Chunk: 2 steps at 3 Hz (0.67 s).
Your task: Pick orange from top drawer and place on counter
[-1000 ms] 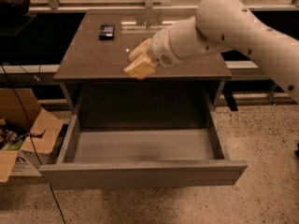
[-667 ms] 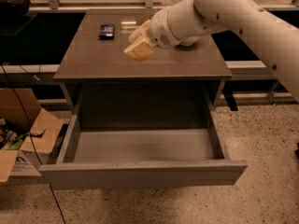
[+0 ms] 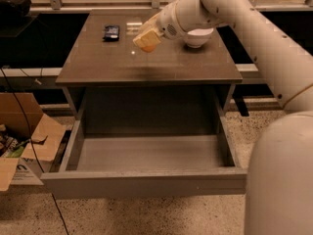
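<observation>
The top drawer (image 3: 146, 182) is pulled fully open below the counter, and its grey inside shows nothing in it. My gripper (image 3: 146, 37) hangs over the middle of the counter (image 3: 112, 62), near its far half. Its cream fingers are shut on the orange (image 3: 148, 45), of which only a small orange patch shows between them. The orange is held a little above the counter's surface, not resting on it.
A white bowl (image 3: 198, 37) stands on the counter's far right, partly behind my arm. A small black object (image 3: 111, 32) lies at the far left of the counter. An open cardboard box (image 3: 27, 141) sits on the speckled floor left of the drawer.
My gripper has moved with the orange from the counter's front edge, above the drawer, further back over the counter.
</observation>
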Motion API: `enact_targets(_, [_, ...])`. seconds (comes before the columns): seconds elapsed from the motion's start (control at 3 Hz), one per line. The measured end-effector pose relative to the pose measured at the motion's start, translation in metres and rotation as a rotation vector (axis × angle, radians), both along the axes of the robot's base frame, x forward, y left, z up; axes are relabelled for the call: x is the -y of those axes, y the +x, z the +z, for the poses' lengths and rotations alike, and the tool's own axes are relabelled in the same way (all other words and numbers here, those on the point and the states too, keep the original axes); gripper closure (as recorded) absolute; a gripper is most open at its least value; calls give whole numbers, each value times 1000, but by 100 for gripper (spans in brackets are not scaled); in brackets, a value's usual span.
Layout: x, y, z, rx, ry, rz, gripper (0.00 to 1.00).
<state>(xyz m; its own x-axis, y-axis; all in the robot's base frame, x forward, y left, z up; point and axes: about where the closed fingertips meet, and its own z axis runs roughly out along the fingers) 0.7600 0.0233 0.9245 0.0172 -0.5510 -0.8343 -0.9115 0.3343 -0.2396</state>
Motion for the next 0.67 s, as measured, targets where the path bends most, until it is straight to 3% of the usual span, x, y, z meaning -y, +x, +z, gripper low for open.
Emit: enact_targets(0.67, [7,44,-56,-96,49,-49,100])
